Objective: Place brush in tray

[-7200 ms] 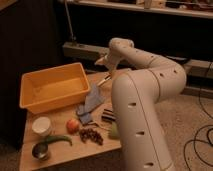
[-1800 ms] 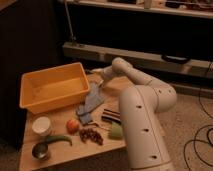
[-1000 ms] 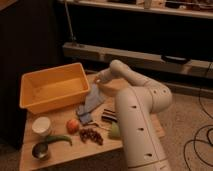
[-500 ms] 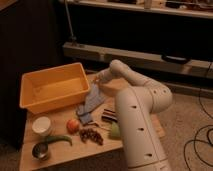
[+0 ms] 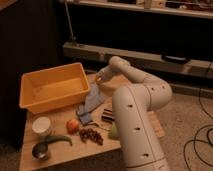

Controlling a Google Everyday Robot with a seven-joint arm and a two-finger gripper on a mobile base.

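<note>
The yellow tray (image 5: 52, 90) stands on the left of the wooden table (image 5: 145, 122). A small dark object (image 5: 106, 116) beside the arm's base may be the brush; I cannot tell for certain. My gripper (image 5: 100, 80) is low over the table, just right of the tray's near right corner and at the upper end of a blue-grey cloth (image 5: 90, 102). I see nothing clearly held in it. The white arm (image 5: 137, 82) curves back over the table's right side and hides part of it.
In front of the tray are a white cup (image 5: 41, 125), an orange-red fruit (image 5: 73, 125), a dark red cluster (image 5: 91, 135), a green pepper (image 5: 57, 139), a metal cup (image 5: 39, 150) and a green fruit (image 5: 114, 131). A dark shelf unit stands behind.
Since the earliest frame the arm has lowered and reached left toward the tray's right corner. Over the last second it has moved.
</note>
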